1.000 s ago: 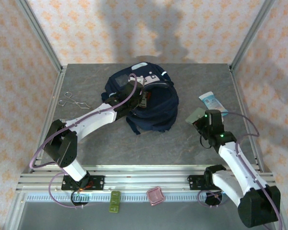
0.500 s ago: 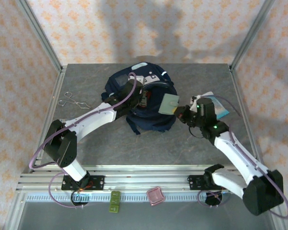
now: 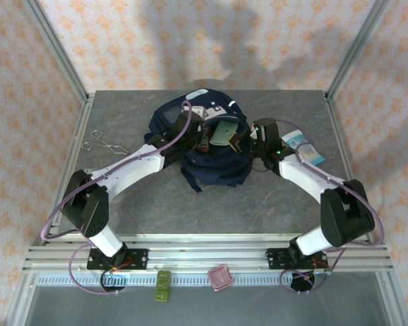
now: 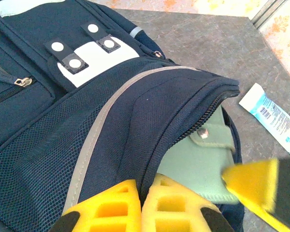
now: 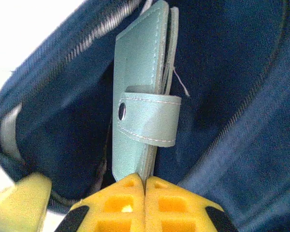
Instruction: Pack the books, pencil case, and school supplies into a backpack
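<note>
Grey counter (image 3: 143, 204) is sitting inside patterned walls (image 3: 156, 41). Left jaws are pinching the backpack (image 4: 111, 121), right jaws are gripping the grey-green pouch (image 5: 140, 96) just ahead. Overhead is catching scissors (image 3: 103, 143) well left of the left jaws.

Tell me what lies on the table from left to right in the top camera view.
scissors → backpack → tube
</note>
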Controlling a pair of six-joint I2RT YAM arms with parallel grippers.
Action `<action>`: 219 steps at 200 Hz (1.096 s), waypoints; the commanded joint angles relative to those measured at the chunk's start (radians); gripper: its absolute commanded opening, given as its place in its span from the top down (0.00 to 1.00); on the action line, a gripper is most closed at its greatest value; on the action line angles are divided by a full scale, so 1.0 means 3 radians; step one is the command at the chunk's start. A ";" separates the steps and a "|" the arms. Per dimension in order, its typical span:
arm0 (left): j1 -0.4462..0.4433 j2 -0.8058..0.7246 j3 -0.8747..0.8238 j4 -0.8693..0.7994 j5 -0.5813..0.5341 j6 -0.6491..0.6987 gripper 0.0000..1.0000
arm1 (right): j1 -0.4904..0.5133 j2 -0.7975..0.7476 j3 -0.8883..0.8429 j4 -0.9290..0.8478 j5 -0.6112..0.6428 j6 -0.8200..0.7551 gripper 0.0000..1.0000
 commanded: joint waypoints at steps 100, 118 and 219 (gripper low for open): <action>-0.0084 -0.0176 0.0051 0.0375 0.0135 -0.0283 1.00 | 0.0185 0.0446 0.0302 0.0191 0.0469 0.0008 0.72; -0.0084 -0.0143 0.0032 0.0343 0.0081 -0.0293 1.00 | 0.0186 0.0123 0.0116 -0.0063 0.0588 -0.0181 0.65; -0.0381 0.0453 0.0356 0.0146 0.0648 -0.0320 0.82 | 0.0142 -0.0701 -0.0566 -0.0507 0.0874 -0.0436 0.69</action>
